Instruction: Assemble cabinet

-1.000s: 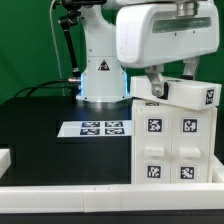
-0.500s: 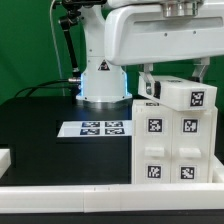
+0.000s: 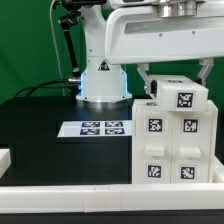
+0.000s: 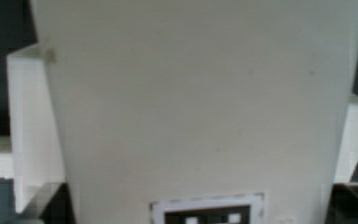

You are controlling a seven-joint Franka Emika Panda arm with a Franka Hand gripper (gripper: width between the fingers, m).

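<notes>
The cabinet body (image 3: 170,145) stands at the exterior view's right, a white box with two tagged fronts facing the camera. My gripper (image 3: 173,82) is right above it, shut on a white block (image 3: 178,95) with a black-and-white tag. The block rests on or just over the cabinet's top; I cannot tell if it touches. One finger (image 3: 141,78) shows on each side of the block. In the wrist view the block (image 4: 194,110) fills most of the picture, with its tag (image 4: 208,212) at the edge. The fingertips are mostly hidden there.
The marker board (image 3: 95,128) lies flat on the black table left of the cabinet. The arm's base (image 3: 100,80) stands behind it. A long white rail (image 3: 60,192) runs along the front edge, and a white piece (image 3: 5,158) sits at the far left.
The block has turned from tilted to nearly level. The wrist has turned with it.
</notes>
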